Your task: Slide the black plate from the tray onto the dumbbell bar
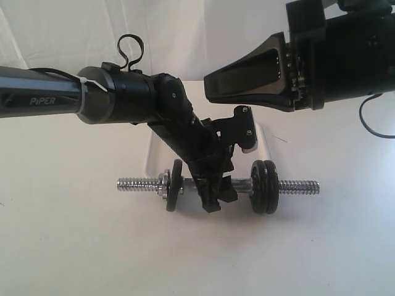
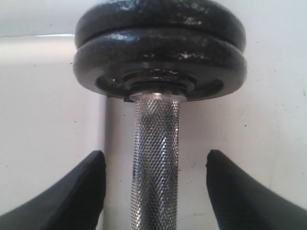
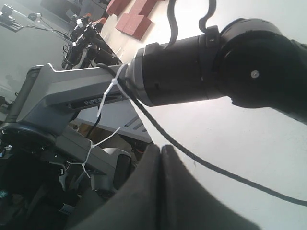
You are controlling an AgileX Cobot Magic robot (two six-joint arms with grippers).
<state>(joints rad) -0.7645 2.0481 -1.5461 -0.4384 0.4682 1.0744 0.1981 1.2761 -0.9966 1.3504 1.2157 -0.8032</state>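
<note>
Straddling knurled dumbbell bar, left hand wide, right hand closed, black plate glossy

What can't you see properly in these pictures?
Tray: exterior view, the left arm covers most of it, so its contents are unknown.
Dumbbell bar middle: exterior view, hidden behind the left pincer.
Lone black plate: left wrist view, outside the picture's edge.
Right wrist view: no dumbbell at all, just the shut right pincer, the left arm, the table and red blocks.
</note>
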